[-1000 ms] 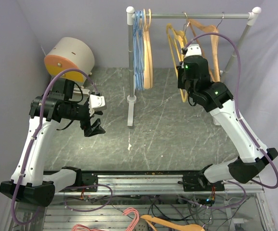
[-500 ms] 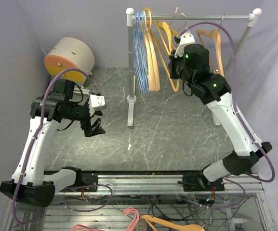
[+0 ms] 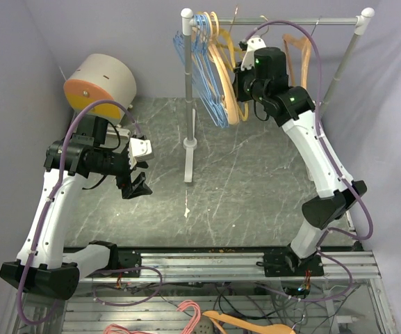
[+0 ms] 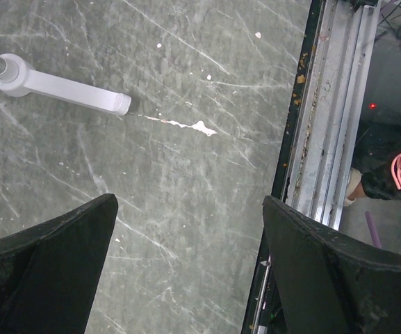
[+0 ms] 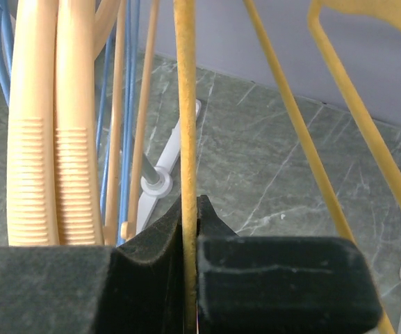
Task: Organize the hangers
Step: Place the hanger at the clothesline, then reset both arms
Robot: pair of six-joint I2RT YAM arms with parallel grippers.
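Observation:
A white-posted rack rod (image 3: pixel 332 22) spans the back. Blue wire hangers (image 3: pixel 194 66) and tan and orange hangers (image 3: pixel 221 76) hang bunched at its left end and swing out at a tilt. One tan hanger (image 3: pixel 299 52) hangs alone further right. My right gripper (image 3: pixel 240 82) is raised against the bunch and shut on a thin yellow-orange hanger bar (image 5: pixel 185 104), pinched between its pads (image 5: pixel 151 264). Ribbed tan hangers (image 5: pixel 47 139) and blue wire hangers (image 5: pixel 127 139) hang just left of it. My left gripper (image 3: pixel 139 182) is open and empty above the table (image 4: pixel 190 205).
The rack's white foot (image 3: pixel 188 156) lies mid-table, also in the left wrist view (image 4: pixel 61 90). A tan cylinder with an orange face (image 3: pixel 99 87) stands back left. The metal rail (image 4: pixel 325 139) marks the near edge. Pink hangers (image 3: pixel 186 313) lie below it.
My right gripper has slid left along the rod with the yellow-orange hanger, up against the left bunch, which now swings out. The left arm has not moved.

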